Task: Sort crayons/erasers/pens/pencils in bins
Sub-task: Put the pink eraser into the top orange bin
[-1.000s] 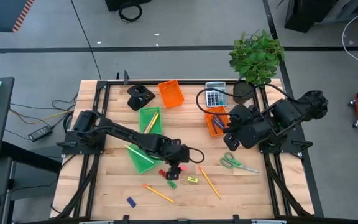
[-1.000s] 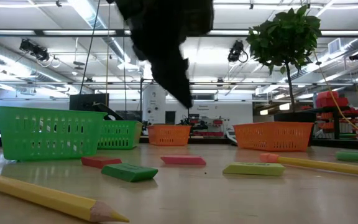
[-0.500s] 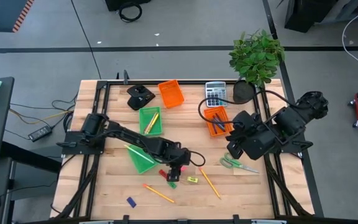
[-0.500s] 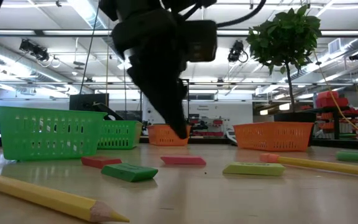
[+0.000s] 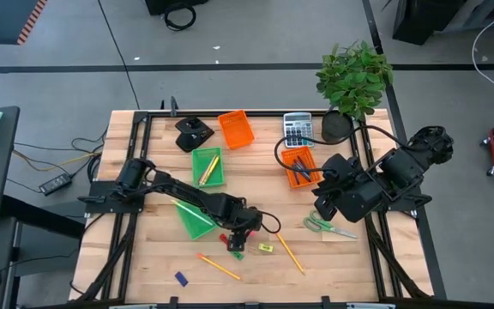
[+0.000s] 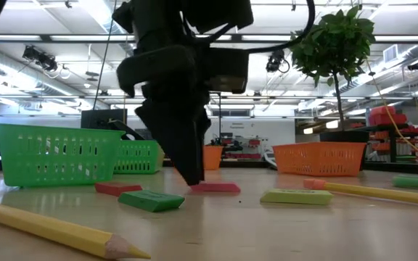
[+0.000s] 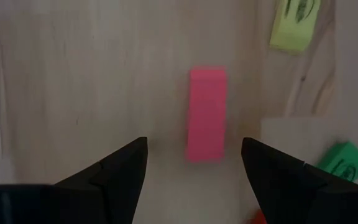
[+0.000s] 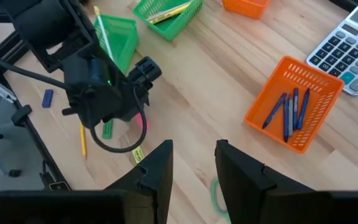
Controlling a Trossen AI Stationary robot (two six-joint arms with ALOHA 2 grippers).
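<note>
Bright, even light comes from ceiling strip lamps [image 6: 107, 16], with soft glare on the table [image 6: 281, 232] in the low view. There the nearest pencil [image 6: 56, 230] is blurred and the arm [image 6: 176, 94] is a dark backlit shape. The left wrist view is soft, the pink eraser [image 7: 206, 115] fuzzy-edged.

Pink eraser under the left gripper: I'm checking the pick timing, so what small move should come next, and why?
Probably lower a little and close. The left gripper is open, its fingers straddling the near end of the pink eraser, which lies flat on the table.

Left end effector [image 7: 194, 171] lower now, fingers astride pink eraser [image 7: 206, 114].
</note>
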